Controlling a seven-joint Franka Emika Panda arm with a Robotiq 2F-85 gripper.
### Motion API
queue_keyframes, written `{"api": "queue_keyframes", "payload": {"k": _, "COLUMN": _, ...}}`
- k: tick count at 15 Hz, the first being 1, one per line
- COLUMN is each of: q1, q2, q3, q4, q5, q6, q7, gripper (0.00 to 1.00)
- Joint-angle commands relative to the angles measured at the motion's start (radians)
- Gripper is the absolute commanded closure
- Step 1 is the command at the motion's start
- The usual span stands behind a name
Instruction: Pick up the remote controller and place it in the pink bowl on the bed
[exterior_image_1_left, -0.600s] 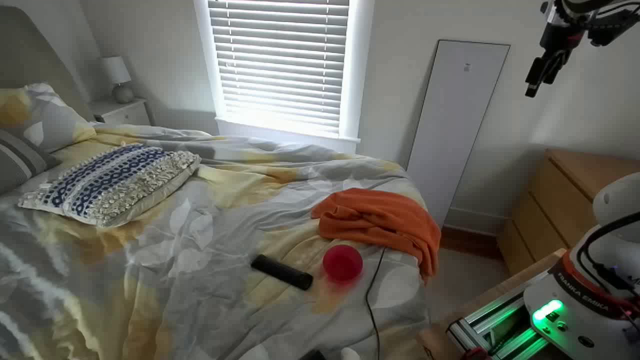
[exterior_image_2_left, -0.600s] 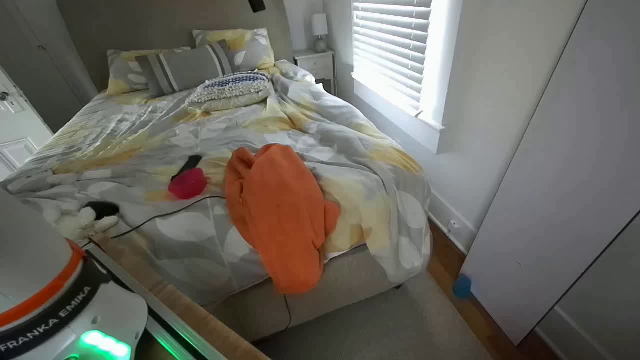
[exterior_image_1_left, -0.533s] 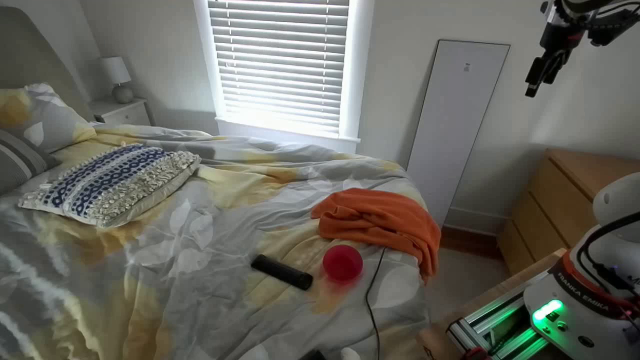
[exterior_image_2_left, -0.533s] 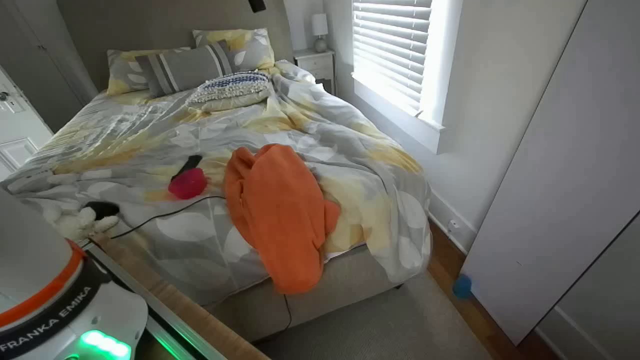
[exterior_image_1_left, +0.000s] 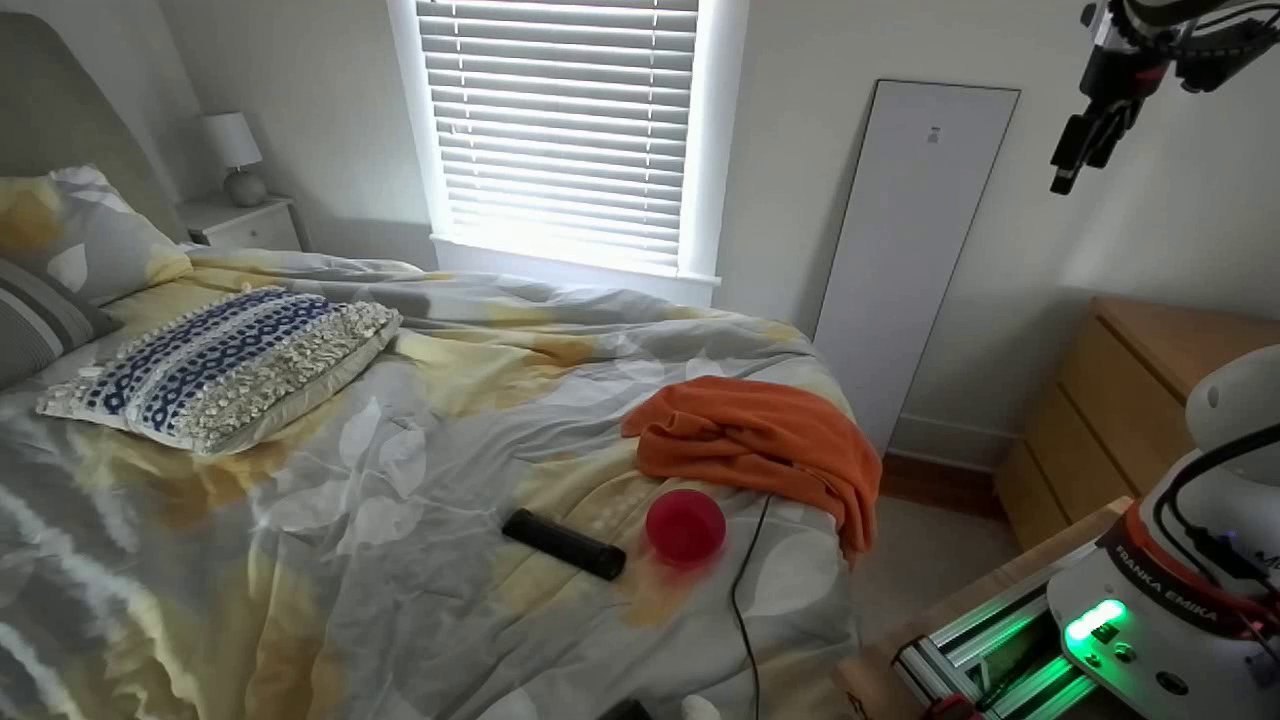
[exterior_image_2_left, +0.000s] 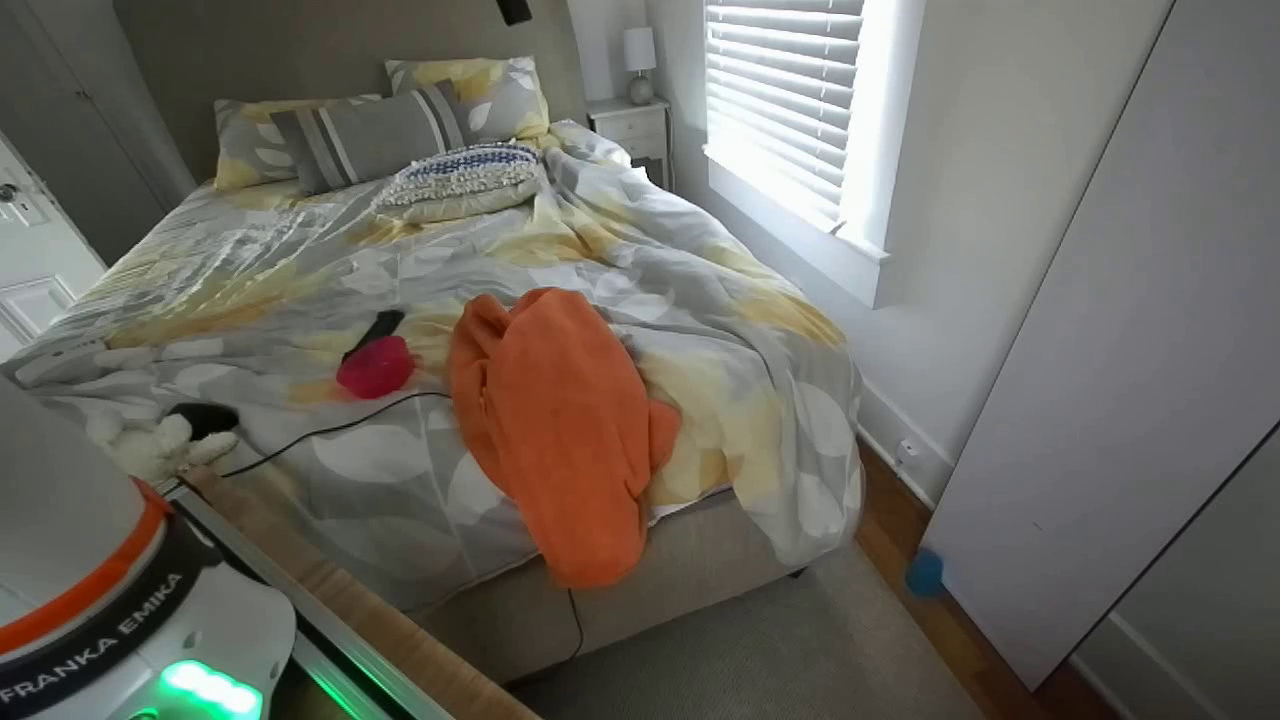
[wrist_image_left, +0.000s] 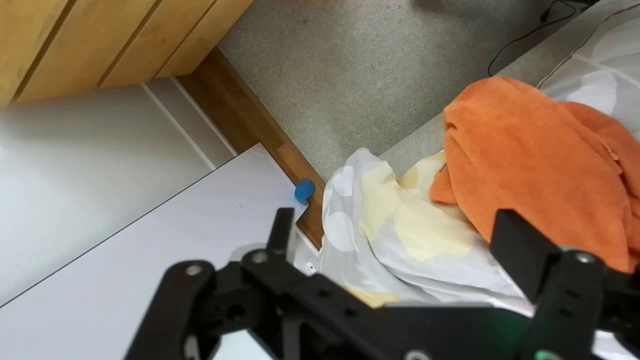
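The black remote controller (exterior_image_1_left: 563, 545) lies flat on the patterned bed (exterior_image_1_left: 410, 590) in an exterior view. The pink bowl (exterior_image_1_left: 685, 527) stands on the bed just beside it. In an exterior view the bowl (exterior_image_2_left: 376, 368) partly hides the remote (exterior_image_2_left: 380, 328). My gripper (exterior_image_1_left: 1078, 178) is high in the air at the upper right, far from both and pointing down. In the wrist view the gripper's fingers (wrist_image_left: 395, 220) are wide apart with nothing between them. The remote and the bowl are out of the wrist view.
An orange blanket (exterior_image_1_left: 760, 440) lies beside the bowl, over the bed's edge. A black cable (exterior_image_1_left: 742, 600) runs past the bowl. A plush toy (exterior_image_2_left: 160, 445) lies near the robot base. A wooden dresser (exterior_image_1_left: 1110, 400) and a leaning white panel (exterior_image_1_left: 920, 250) stand beyond the bed.
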Motion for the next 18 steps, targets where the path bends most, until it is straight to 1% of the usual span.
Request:
{"api": "queue_keyframes", "payload": {"k": 1, "q1": 0.016, "q2": -0.001, "q3": -0.011, "q4": 0.004, "q5": -0.007, "q6": -0.006, "q7": 0.007, "gripper": 0.0}}
{"api": "queue_keyframes", "payload": {"k": 7, "q1": 0.016, "q2": -0.001, "q3": -0.011, "q4": 0.004, "q5": -0.007, "q6": -0.006, "q7": 0.007, "gripper": 0.0}}
{"api": "queue_keyframes", "payload": {"k": 8, "q1": 0.021, "q2": -0.002, "q3": -0.002, "q4": 0.004, "q5": 0.001, "q6": -0.009, "q7": 0.02, "gripper": 0.0}}
{"api": "queue_keyframes", "payload": {"k": 9, "q1": 0.036, "q2": -0.021, "q3": 0.029, "q4": -0.018, "q5": -0.002, "q6": 0.006, "q7": 0.04, "gripper": 0.0}}
{"api": "queue_keyframes", "payload": {"k": 10, "q1": 0.05, "q2": -0.023, "q3": 0.042, "q4": -0.02, "q5": 0.012, "q6": -0.005, "q7": 0.047, "gripper": 0.0}}
{"api": "queue_keyframes", "payload": {"k": 13, "q1": 0.128, "q2": -0.028, "q3": 0.118, "q4": -0.045, "q5": 0.055, "q6": -0.007, "q7": 0.088, "gripper": 0.0}}
{"api": "queue_keyframes", "payload": {"k": 16, "q1": 0.201, "q2": 0.002, "q3": 0.191, "q4": -0.048, "q5": 0.118, "q6": 0.005, "q7": 0.162, "gripper": 0.0}}
{"api": "queue_keyframes", "payload": {"k": 17, "q1": 0.212, "q2": 0.024, "q3": 0.221, "q4": -0.046, "q5": 0.131, "q6": 0.015, "q7": 0.215, "gripper": 0.0}}
{"api": "queue_keyframes", "payload": {"k": 18, "q1": 0.234, "q2": 0.044, "q3": 0.239, "q4": -0.039, "q5": 0.161, "q6": 0.007, "q7": 0.24, "gripper": 0.0}}
